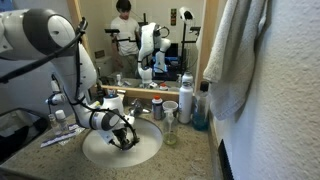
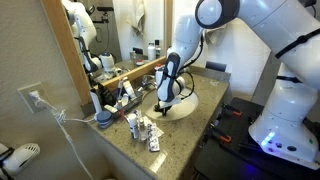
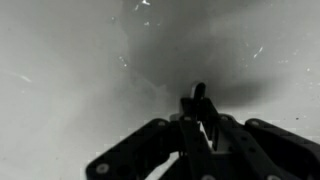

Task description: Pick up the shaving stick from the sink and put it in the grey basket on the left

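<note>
My gripper [image 1: 123, 137] is down inside the oval white sink [image 1: 145, 152], which is set in a speckled stone countertop; both also show in an exterior view, gripper [image 2: 163, 104] and sink [image 2: 192, 102]. In the wrist view the two dark fingers [image 3: 200, 128] are close together around a slim dark stick, the shaving stick [image 3: 198, 93], whose end pokes up between them over the pale basin. The razor is too small to make out in either exterior view. I cannot pick out a grey basket with certainty.
A silver bottle [image 1: 185, 103], a cup [image 1: 170, 125] and a blue bottle [image 1: 199, 115] stand beside the basin. A towel [image 1: 240, 50] hangs nearby. Small tubes and bottles [image 2: 145, 128] lie on the counter. The mirror [image 1: 130, 35] backs the counter.
</note>
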Tool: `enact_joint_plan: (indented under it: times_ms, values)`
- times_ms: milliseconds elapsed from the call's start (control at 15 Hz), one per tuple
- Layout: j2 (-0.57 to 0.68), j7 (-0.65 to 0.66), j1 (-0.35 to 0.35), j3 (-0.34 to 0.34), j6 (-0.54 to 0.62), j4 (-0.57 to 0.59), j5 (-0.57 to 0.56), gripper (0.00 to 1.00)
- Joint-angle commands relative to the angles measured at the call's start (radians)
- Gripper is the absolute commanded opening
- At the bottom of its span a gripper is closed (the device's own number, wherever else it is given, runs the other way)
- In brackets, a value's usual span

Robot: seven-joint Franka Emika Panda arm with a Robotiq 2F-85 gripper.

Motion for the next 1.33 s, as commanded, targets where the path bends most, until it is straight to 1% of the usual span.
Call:
enact_joint_plan:
  times_ms: [0,467,667,733,800,1067,1267]
  values:
    - [-0.052,-0.02,0.022,-0.004,-0.013,-0.038,0.034,0.04]
    - [-0.179,0.027,0.078,-0.013,-0.021,-0.138,0.1,0.04]
    - [-0.27,0.015,0.071,0.001,-0.067,-0.209,0.114,0.04]
    - [-0.309,-0.007,0.045,0.027,-0.082,-0.234,0.115,0.04]
    - [-0.346,-0.018,0.031,0.043,-0.1,-0.258,0.115,0.04]
    - [-0.485,-0.027,0.032,0.069,-0.203,-0.324,0.089,0.04]
    - [-0.58,-0.044,0.031,0.106,-0.339,-0.331,0.065,0.04]
